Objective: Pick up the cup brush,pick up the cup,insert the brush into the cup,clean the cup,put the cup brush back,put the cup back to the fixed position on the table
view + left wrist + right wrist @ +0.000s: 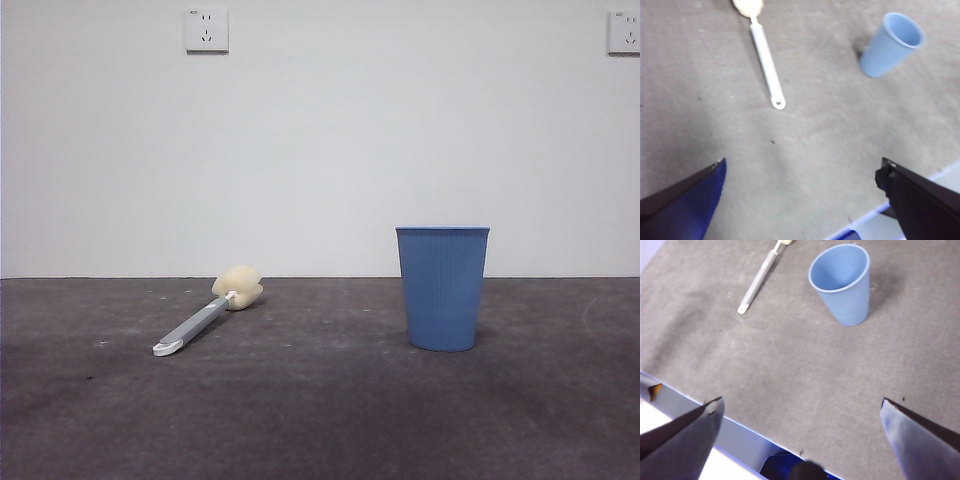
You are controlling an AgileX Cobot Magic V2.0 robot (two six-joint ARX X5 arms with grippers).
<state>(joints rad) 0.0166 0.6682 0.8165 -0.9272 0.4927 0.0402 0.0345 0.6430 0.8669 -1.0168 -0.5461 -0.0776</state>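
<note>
Two things lie on the surface [320,420]: the cup [442,288] upright, and the brush [208,311] flat, well apart from the cup. Left fingers [800,197] and right fingers [800,435] are spread wide, empty, above the surface, away from the cup.

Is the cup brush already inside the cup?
No, the cup brush lies flat on the table, well apart from the upright cup, whose inside looks empty in the right wrist view.
</note>
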